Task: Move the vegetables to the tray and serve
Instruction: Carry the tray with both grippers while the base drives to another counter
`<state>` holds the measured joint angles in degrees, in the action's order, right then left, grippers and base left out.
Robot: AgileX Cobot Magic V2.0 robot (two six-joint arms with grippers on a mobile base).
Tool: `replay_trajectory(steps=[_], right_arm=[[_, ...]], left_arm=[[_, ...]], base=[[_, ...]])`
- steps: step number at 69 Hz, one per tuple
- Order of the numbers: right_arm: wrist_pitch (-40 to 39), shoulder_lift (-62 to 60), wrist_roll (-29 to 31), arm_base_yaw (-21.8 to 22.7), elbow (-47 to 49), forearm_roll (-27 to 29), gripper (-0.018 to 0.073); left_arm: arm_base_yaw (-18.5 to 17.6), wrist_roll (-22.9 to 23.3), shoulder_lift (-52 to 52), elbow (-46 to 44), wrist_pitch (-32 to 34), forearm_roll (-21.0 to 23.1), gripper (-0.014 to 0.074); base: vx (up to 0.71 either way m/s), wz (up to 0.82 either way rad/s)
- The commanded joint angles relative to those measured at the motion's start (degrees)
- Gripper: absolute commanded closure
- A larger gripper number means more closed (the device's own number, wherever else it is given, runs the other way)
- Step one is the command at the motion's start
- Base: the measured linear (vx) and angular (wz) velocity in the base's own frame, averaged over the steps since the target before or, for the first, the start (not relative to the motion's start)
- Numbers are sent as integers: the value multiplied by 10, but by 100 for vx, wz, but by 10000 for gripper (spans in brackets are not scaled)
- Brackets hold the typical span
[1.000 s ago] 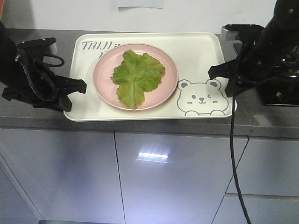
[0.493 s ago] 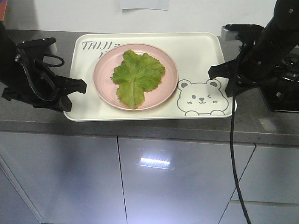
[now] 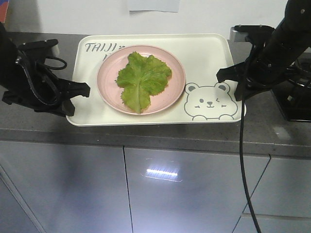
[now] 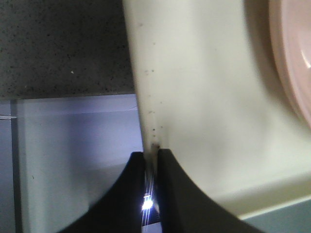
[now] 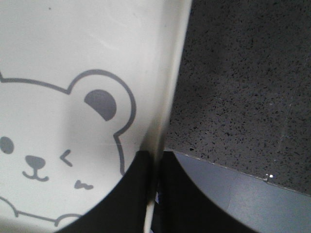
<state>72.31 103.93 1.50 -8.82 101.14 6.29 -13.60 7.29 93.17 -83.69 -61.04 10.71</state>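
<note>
The green lettuce leaf (image 3: 142, 80) lies on a round pink plate (image 3: 171, 99), which sits on the cream tray (image 3: 204, 53) with "TAIJI" lettering and a bear drawing. The tray is held level above the grey counter. My left gripper (image 3: 83, 90) is shut on the tray's left rim (image 4: 146, 97); its jaws pinch the rim in the left wrist view (image 4: 151, 154). My right gripper (image 3: 225, 75) is shut on the tray's right rim (image 5: 170, 97), beside the bear drawing (image 5: 53, 141), with the jaws closed on the edge (image 5: 154, 158).
The grey speckled counter (image 3: 146, 132) runs under the tray, with grey cabinet doors (image 3: 184, 189) below its front edge. A black appliance (image 3: 296, 99) stands at the right on the counter. A black cable (image 3: 243, 160) hangs from my right arm.
The tray and both grippers hold the same place in view. The cabinets, counter and black appliance have shifted to the right and slightly downward behind them, so the view has moved.
</note>
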Motion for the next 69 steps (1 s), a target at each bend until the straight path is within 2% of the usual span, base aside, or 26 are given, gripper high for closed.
replay_trajectory(steps=[1, 69], right_arm=[[11, -34, 15, -3, 14, 17, 564], [11, -34, 15, -3, 14, 17, 564]], left_arm=[[-9, -15, -29, -15, 38, 29, 604], [-9, -15, -29, -15, 38, 29, 604]], base=[[4, 0], [4, -2]])
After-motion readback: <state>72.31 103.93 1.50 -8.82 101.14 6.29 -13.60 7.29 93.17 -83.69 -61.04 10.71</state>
